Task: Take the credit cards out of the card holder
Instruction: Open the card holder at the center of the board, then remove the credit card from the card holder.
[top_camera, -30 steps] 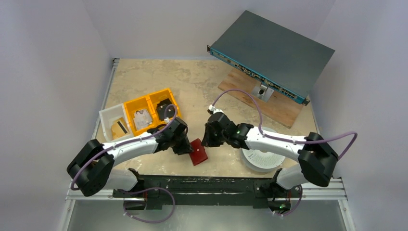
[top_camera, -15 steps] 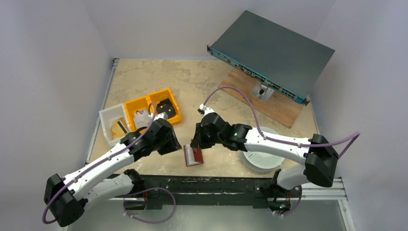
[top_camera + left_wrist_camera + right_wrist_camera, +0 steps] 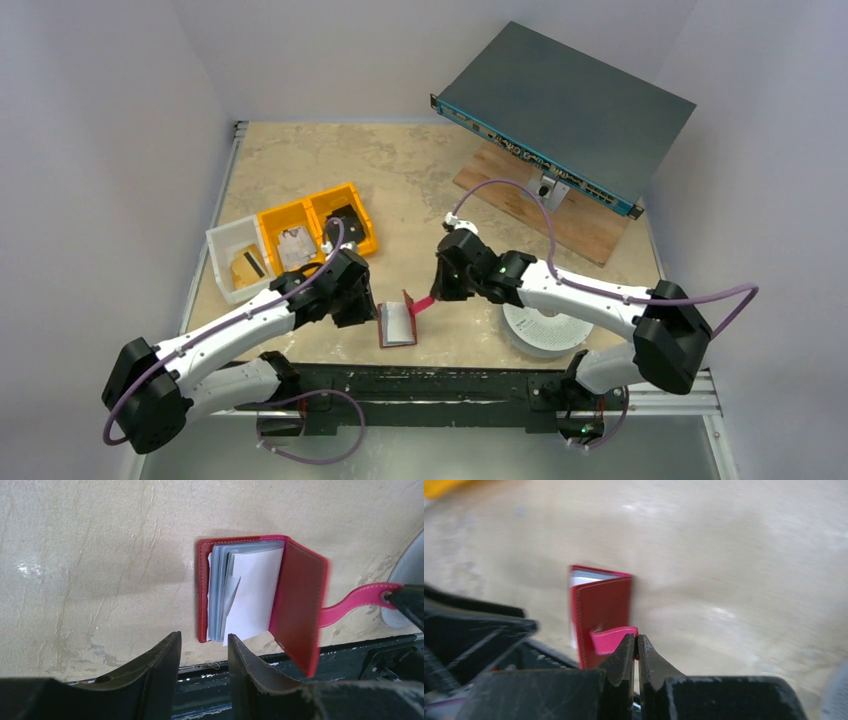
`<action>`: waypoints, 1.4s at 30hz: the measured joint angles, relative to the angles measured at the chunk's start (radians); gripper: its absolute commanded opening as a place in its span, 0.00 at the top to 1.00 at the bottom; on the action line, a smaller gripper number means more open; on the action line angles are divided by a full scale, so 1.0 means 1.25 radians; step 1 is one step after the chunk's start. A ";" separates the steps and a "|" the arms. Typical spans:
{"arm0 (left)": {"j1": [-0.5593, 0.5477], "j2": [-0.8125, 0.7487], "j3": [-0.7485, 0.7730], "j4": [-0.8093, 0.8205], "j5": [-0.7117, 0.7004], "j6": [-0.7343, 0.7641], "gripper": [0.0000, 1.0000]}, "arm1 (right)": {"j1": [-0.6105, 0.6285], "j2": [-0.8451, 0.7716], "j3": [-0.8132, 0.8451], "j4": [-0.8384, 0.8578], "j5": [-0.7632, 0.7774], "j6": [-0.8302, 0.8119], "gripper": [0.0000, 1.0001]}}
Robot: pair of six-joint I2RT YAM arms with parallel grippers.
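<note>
While pinching pink tab (image 3: 611, 640) with right gripper (image 3: 635, 640), bares dark red leather card holder's (image 3: 297, 605) pale plastic cards (image 3: 218, 590), twelve o'clock of half-spread left gripper (image 3: 203, 642).

It was a robot test cell in a lab. Plain white walls (image 3: 110, 150) boxed in a stone-patterned bench (image 3: 400, 170). Two cabled arms (image 3: 590, 292) were bolted to a metal rail (image 3: 430, 385). A rack unit (image 3: 570, 100) stood propped over a board (image 3: 575, 228) beyond the right pincer (image 3: 436, 297), and parts bins (image 3: 300, 202) lay beyond the left pincer (image 3: 370, 312).
</note>
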 measured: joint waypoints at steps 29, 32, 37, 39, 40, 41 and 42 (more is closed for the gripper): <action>-0.022 0.187 0.002 0.117 0.033 0.011 0.77 | -0.062 0.088 -0.133 -0.013 0.078 -0.048 1.00; -0.022 0.206 0.002 0.130 0.033 0.011 0.77 | -0.062 0.090 -0.133 -0.010 0.079 -0.049 1.00; -0.022 0.230 0.003 0.143 0.034 0.012 0.77 | -0.062 0.092 -0.133 -0.006 0.081 -0.052 1.00; -0.025 0.236 0.008 0.144 0.034 0.012 0.77 | -0.062 0.092 -0.133 -0.005 0.082 -0.052 1.00; -0.027 0.238 0.012 0.144 0.035 0.012 0.77 | -0.062 0.093 -0.133 -0.004 0.082 -0.052 1.00; -0.030 0.239 0.017 0.144 0.036 0.012 0.77 | -0.062 0.093 -0.133 -0.004 0.083 -0.053 1.00; -0.032 0.239 0.022 0.144 0.036 0.012 0.77 | -0.062 0.093 -0.133 -0.003 0.083 -0.054 1.00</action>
